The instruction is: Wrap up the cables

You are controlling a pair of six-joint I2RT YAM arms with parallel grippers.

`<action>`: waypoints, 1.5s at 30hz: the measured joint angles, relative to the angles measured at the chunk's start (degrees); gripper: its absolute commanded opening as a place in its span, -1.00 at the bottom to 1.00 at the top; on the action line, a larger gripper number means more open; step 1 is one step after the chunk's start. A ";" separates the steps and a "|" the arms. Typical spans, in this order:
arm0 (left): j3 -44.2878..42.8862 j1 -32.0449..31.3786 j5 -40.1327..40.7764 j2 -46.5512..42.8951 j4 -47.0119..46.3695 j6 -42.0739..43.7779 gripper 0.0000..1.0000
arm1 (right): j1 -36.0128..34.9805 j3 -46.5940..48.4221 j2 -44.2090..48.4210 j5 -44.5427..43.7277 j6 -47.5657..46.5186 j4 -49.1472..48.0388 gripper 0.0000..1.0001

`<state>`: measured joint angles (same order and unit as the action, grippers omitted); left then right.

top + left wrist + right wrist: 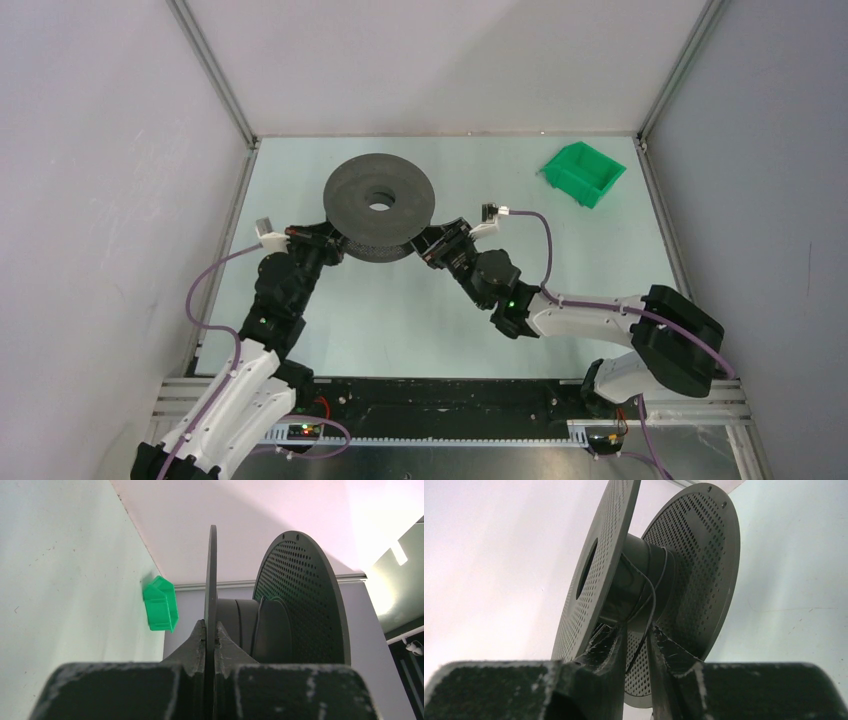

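Spool (379,208) is looking raised off the table (420,330) in the top view, tilted, with both arms reaching it from opposite sides: left gripper (335,238) at its left rim, right gripper (428,243) at its right. We're reading that as one arm fixing the reel so the other can feed. Far right, a green bin (583,172) is sitting well apart and not interfering. Left wrist view: jaws are pressing together on the edge of the near disc, clamping it so the spool isn't turning freely. The cables (257,622) are showing as a thin dark strand lying on the hub between the discs. Right wrist view: fingers are reaching into the slot between the two discs with the jaws standing slightly apart. The strand is coming off the hub in a loose loop and running down through that gap, and we aren't seeing it clamped. Discs are hemming the fingers in on both sides, so we're judging winding room as tight, and the loop could be snagging on a fingertip.
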<state>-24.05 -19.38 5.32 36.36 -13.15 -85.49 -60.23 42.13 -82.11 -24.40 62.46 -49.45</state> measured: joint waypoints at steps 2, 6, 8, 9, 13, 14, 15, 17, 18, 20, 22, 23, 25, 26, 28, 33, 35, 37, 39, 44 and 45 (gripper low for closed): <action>0.07 -0.02 -0.11 0.00 -0.07 0.00 -1.00 | 0.33 -0.42 0.42 0.46 -0.22 0.07 -0.48; 0.55 -0.04 -0.17 -0.13 -0.22 0.02 -1.00 | 1.01 -1.20 1.03 1.27 -0.46 0.57 -0.46; 0.87 -0.07 -0.17 -0.37 -0.24 0.02 -1.00 | 1.25 -1.31 1.25 1.51 -0.57 1.22 -0.44; 0.87 -0.07 -0.17 -0.44 -0.24 0.04 -1.00 | 1.27 -1.31 1.36 1.62 -0.61 1.49 -0.43; 0.87 -0.11 -0.17 -0.70 -0.50 0.04 -1.00 | 1.51 -1.38 2.34 2.14 -0.87 2.14 -0.40; 0.87 -0.11 -0.17 -0.74 -0.57 0.04 -1.00 | 1.51 -1.51 2.73 2.29 -1.07 2.40 -0.40; 0.87 -0.11 -0.20 -0.79 -0.70 0.02 -1.00 | 1.51 -1.64 2.99 2.38 -1.14 2.49 -0.39; 0.87 -0.11 -0.26 -0.79 -0.94 0.04 -1.00 | 1.51 -1.95 3.54 2.43 -1.29 2.82 -0.39; 0.87 -0.11 -0.31 -0.79 -0.94 0.04 -1.00 | 1.51 -1.99 3.82 2.43 -1.31 3.21 -0.39; 0.87 -0.11 -0.52 -0.81 -0.92 0.04 -1.00 | 1.51 -1.99 4.37 2.45 -1.33 4.20 -0.39; 0.87 -0.11 -0.59 -0.81 -0.96 0.04 -1.00 | 1.51 -2.05 4.92 2.49 -1.51 4.92 -0.39; 0.87 -0.11 -0.59 -0.81 -1.03 0.02 -1.00 | 1.51 -2.16 5.27 2.58 -1.60 5.31 -0.39; 0.87 -0.13 -0.70 -0.81 -1.29 0.04 -1.00 | 1.49 -2.54 6.01 2.67 -1.73 5.84 -0.38; 0.87 -0.13 -0.81 -0.83 -1.36 0.04 -1.00 | 1.49 -2.75 6.45 2.69 -1.81 6.03 -0.37; 0.87 -0.15 -1.03 -0.94 -1.36 0.02 -1.00 | 1.49 -3.10 7.39 2.73 -2.14 6.67 -0.38; 0.87 -0.33 -1.14 -1.22 -2.10 0.00 -1.00 | 1.49 -3.65 9.77 2.69 -3.43 8.46 -0.63; 0.87 -0.35 -1.25 -1.22 -2.49 -0.02 -1.00 | 1.49 -3.74 10.21 2.67 -4.09 8.79 -0.75; 0.87 -0.37 -1.29 -1.25 -2.71 -0.02 -1.00 | 1.44 -3.80 10.27 2.71 -4.50 9.01 -0.86; 0.87 -0.37 -1.40 -1.25 -2.71 -0.02 -1.00 | 1.18 -3.85 10.27 2.64 -5.11 9.01 -0.99; 0.87 -0.37 -1.60 -1.18 -3.06 -0.04 -1.00 | -0.70 -3.85 10.25 1.62 -7.04 8.28 -1.00; 0.87 -0.37 -1.68 -1.09 -3.21 -0.04 -1.00 | -1.14 -3.74 10.08 1.11 -7.32 8.07 -1.00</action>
<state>-23.18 -19.75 3.64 35.27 -16.36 -85.54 -61.36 38.39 -72.03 -23.29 55.13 -41.39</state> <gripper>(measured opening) 0.054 0.010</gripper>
